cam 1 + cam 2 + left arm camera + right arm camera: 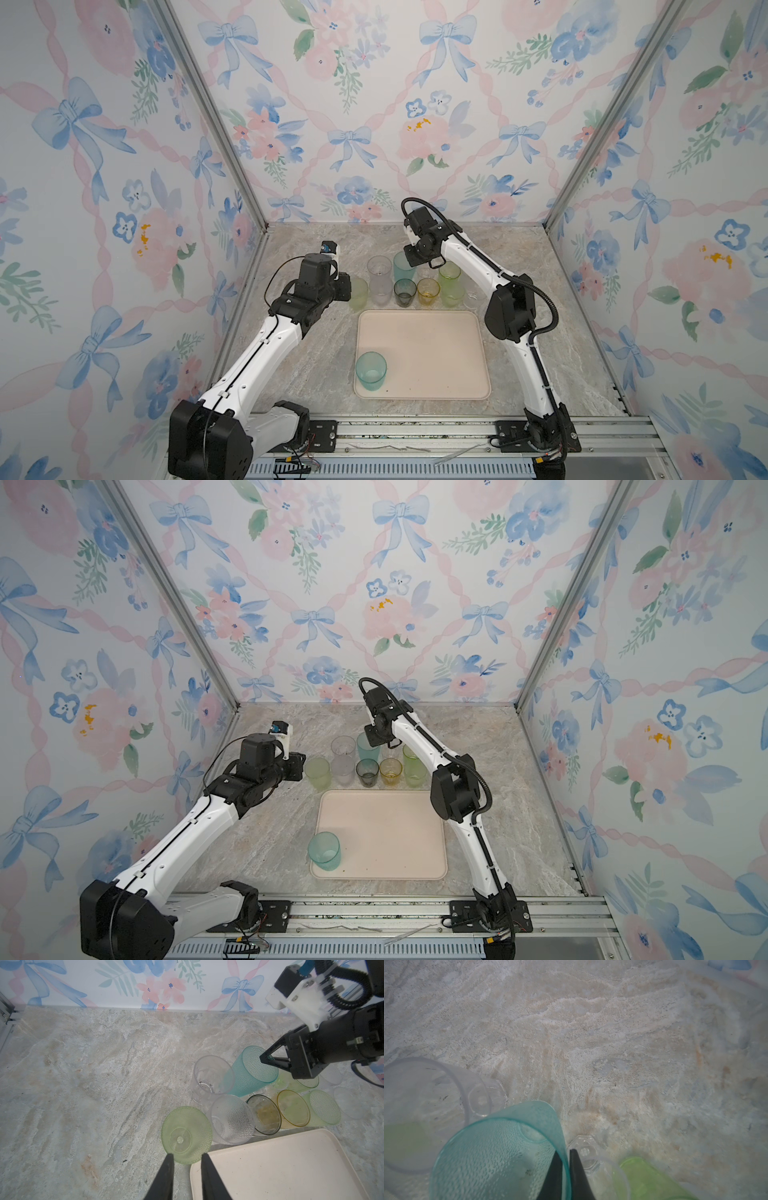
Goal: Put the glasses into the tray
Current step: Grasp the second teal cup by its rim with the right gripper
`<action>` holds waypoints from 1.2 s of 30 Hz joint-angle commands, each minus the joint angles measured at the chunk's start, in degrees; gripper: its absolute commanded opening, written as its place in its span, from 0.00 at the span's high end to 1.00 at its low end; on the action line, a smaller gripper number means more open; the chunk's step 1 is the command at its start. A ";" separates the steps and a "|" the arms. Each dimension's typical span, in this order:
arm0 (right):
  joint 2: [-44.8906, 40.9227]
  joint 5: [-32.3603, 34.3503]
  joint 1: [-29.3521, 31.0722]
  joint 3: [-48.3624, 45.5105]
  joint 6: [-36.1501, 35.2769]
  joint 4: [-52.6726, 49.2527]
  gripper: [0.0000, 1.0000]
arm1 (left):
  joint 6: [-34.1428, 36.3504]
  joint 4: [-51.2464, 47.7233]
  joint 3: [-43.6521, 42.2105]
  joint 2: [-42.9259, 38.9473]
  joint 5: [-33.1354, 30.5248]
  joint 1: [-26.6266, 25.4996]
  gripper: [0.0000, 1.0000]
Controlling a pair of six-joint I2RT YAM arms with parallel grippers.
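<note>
The cream tray (424, 340) lies mid-table with one teal tumbler (371, 371) upright in its near left corner. Behind the tray stand several glasses: frosted clear (379, 270), smoky grey (405, 292), amber (428, 291) and yellow-green (451, 272). My right gripper (565, 1152) is shut on the rim of a second teal tumbler (500, 1153) in the back row, one finger inside its wall and one outside; it stands upright. My left gripper (187, 1155) is open, its tips just short of the leftmost yellow-green tumbler (187, 1132).
A small clear glass (583, 1153) and a green one (645, 1178) stand right beside the held teal tumbler. Flowered walls close in the table on three sides. A metal rail (415, 432) runs along the front.
</note>
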 commanded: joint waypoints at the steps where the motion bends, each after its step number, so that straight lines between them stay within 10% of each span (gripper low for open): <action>1: 0.22 2.21 1.33 0.66 -1.72 -0.68 0.90 | 0.90 0.78 -0.95 0.19 1.03 0.49 0.74; 25: -18.45 13.44 2.93 -16.02 -4.99 15.01 0.95 | 0.89 0.69 -1.66 -1.90 0.82 0.72 0.75; 36: -35.84 2.45 8.46 -23.22 -8.03 3.86 0.95 | 1.15 0.62 -0.97 -1.69 -0.03 2.70 0.74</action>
